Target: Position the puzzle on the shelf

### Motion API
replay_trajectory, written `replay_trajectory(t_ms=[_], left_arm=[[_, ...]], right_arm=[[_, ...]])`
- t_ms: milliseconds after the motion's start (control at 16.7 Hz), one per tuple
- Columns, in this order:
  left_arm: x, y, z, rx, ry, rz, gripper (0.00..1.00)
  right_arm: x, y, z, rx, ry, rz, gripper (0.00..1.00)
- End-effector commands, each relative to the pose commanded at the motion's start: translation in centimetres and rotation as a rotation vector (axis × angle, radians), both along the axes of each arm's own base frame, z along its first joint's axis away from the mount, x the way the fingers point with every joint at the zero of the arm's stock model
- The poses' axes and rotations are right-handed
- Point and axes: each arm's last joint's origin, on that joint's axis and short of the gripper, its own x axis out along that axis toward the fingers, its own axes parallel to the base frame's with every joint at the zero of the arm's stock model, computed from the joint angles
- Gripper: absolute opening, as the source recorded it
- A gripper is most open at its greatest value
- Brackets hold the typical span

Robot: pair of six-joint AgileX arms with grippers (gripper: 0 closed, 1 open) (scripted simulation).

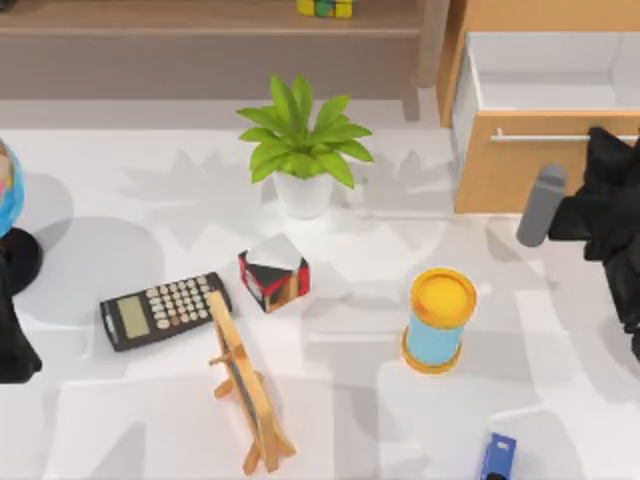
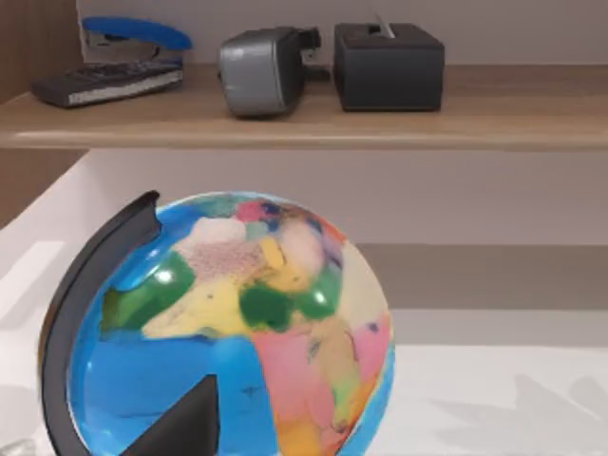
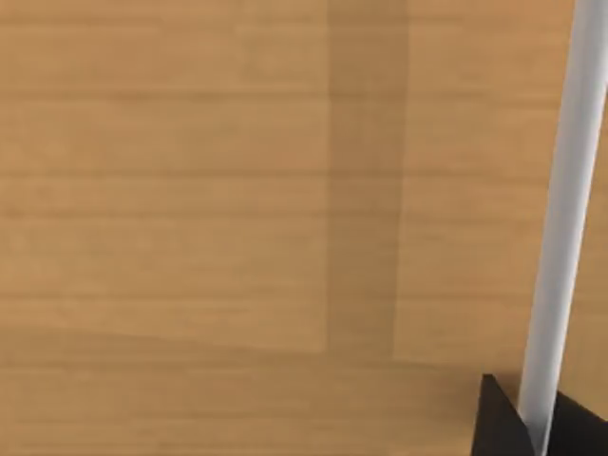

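1. White table seen from above, with a long wooden shelf along its far edge and a wooden upright at the shelf's right end.
2. On the shelf, near that right end, sits the puzzle, a small cube of yellow and green squares, partly cut off by the frame's top edge.
3. Right of the shelf stands a tan drawer cabinet with a silver bar handle; its drawer is pulled open.
4. The right arm is at the table's right edge, in front of the drawer. Its wrist view looks close at the wooden drawer front, with the silver bar beside a dark fingertip. I cannot tell how far this claw is open or whether it has hold of anything.
5. The left arm is parked at the table's left edge beside a globe. Its claw's state cannot be told.
6. Mid-table: a potted plant, a black, red and white cube, a calculator, a small wooden easel and a blue cylinder with a yellow lid.
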Motion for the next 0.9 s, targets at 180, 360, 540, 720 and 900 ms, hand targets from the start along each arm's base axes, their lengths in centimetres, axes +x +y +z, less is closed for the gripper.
replay_trajectory(t_ms=[180,360,540,720,900], left_arm=[[0.0,0.0,0.0,0.0,0.0,0.0,1.0],[0.0,0.0,0.0,0.0,0.0,0.0,1.0],[0.0,0.0,0.0,0.0,0.0,0.0,1.0],[0.0,0.0,0.0,0.0,0.0,0.0,1.0],[0.0,0.0,0.0,0.0,0.0,0.0,1.0]], right_arm=[[0.6,-0.1,0.1,0.0,-0.001,-0.003,0.0],[0.5,0.1,0.0,0.001,0.001,0.002,0.0],[1.9,0.2,0.0,0.001,-0.001,0.002,0.0],[3.3,0.2,0.0,0.001,-0.001,0.002,0.0],[4.6,0.1,0.0,0.001,0.001,0.002,0.0]])
